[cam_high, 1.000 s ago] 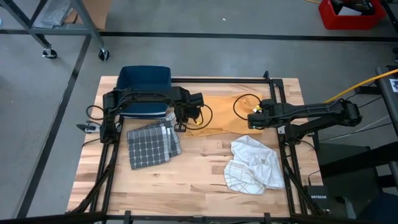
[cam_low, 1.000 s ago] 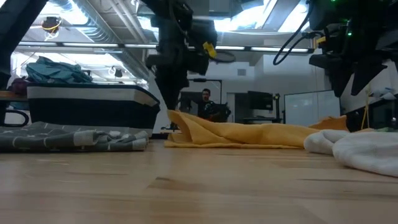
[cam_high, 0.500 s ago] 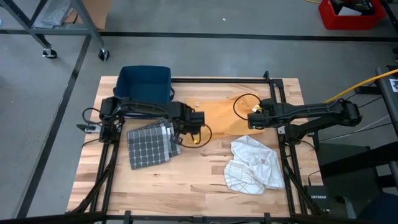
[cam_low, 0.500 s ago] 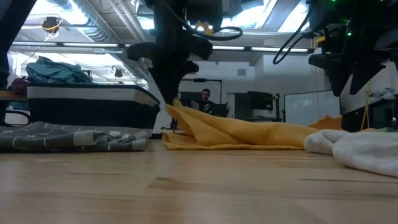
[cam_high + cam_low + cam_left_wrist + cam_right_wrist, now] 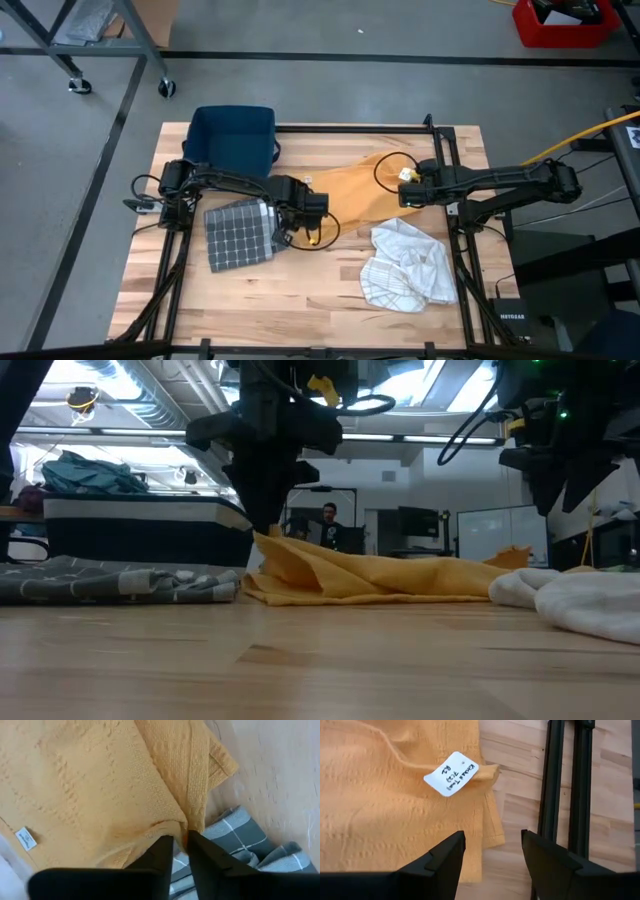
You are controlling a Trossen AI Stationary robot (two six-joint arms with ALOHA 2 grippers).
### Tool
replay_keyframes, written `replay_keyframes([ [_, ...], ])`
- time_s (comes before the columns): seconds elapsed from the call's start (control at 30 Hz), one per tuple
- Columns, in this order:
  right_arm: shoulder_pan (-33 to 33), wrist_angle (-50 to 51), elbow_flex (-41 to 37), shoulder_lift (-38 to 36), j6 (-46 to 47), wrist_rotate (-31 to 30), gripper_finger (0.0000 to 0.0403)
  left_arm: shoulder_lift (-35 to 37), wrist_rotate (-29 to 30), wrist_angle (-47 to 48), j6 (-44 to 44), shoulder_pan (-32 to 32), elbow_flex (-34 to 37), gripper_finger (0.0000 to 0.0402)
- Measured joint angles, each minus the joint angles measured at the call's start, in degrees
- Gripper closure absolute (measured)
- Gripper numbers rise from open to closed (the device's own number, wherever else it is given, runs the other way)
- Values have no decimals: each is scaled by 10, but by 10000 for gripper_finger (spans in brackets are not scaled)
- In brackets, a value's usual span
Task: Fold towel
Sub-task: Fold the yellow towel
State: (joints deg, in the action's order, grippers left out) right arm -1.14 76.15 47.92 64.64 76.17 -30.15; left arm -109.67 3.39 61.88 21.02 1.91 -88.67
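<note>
Both grippers at yellow towel [image 5: 352, 190]: left gripper [image 5: 181, 851] pinching its edge

Left claw [image 5: 180, 851] pinched; right claw [image 5: 490, 852] agape.

A light wooden table [image 5: 300, 290] is seen bearing a yellow towel [image 5: 350, 190], a grey checked cloth [image 5: 238, 235], a crumpled white cloth [image 5: 408, 265] and a dark blue bin [image 5: 232, 135].

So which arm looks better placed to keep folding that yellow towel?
The left. Its gripper already pinches the yellow towel's edge beside the grey checked cloth. The right gripper only hovers, open, over the far corner with the label.
</note>
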Motion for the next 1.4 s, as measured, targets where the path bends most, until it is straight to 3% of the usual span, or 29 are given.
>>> replay_keyframes([
  [0.2, 0, 3, 0, 12, -79, -3, 198, 0, 2, 9, -23, 0, 0, 284],
  [0.4, 0, 2, 0, 62, -211, -74, 198, 0, 2, 36, -58, 0, 0, 246],
  [0.63, 0, -1, 0, 148, -330, -126, 198, 0, 2, 75, -69, -1, 0, 249],
  [0.97, 0, -26, 0, 227, -479, -129, 198, 0, 3, 91, -41, -9, 0, 265],
  [1.2, -4, -78, 0, 234, -497, -178, 198, 0, 4, 89, -41, -23, 0, 266],
  [1.4, -45, -93, -6, 234, -519, -153, 236, 0, 4, 90, -41, -31, 0, 266],
])
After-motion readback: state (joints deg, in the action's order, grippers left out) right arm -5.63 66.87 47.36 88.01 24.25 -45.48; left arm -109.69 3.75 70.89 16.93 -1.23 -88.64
